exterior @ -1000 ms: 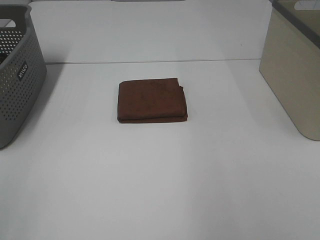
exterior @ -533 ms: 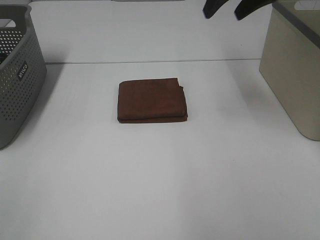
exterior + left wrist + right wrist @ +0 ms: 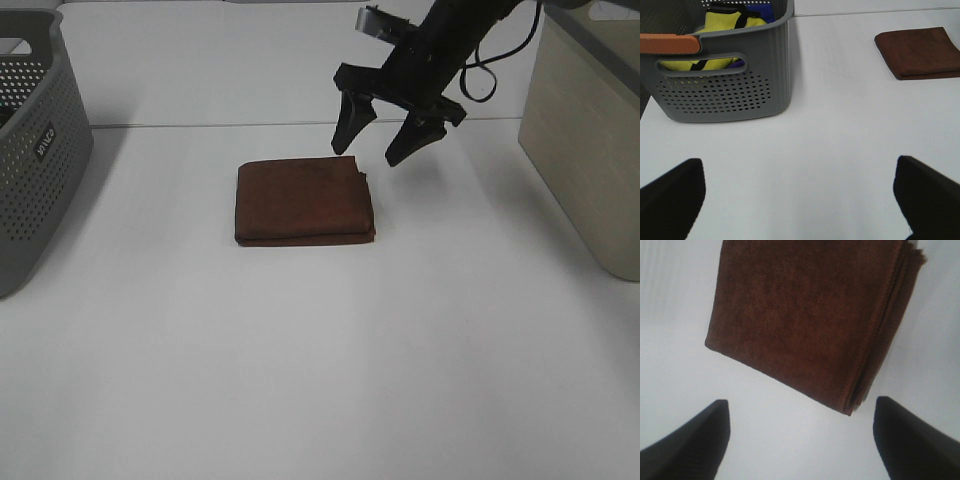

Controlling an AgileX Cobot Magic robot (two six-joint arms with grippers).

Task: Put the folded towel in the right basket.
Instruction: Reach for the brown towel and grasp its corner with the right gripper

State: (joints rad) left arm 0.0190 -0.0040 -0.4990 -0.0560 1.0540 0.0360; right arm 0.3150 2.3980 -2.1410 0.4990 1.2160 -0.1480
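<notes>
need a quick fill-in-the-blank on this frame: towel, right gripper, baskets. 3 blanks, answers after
1. The folded towel is ___ in colour.
2. The right gripper hovers near the towel's far edge with its jaws ___.
3. In the high view, the beige basket stands on the ___ side, and the towel is not in it.

Missing words: brown; open; right

Bright, even light; white table (image 3: 320,380) washed out; towel (image 3: 805,315) slightly blurred close up.

Right basket (image 3: 585,150) and grey basket (image 3: 40,190), edge-cropped.
</notes>
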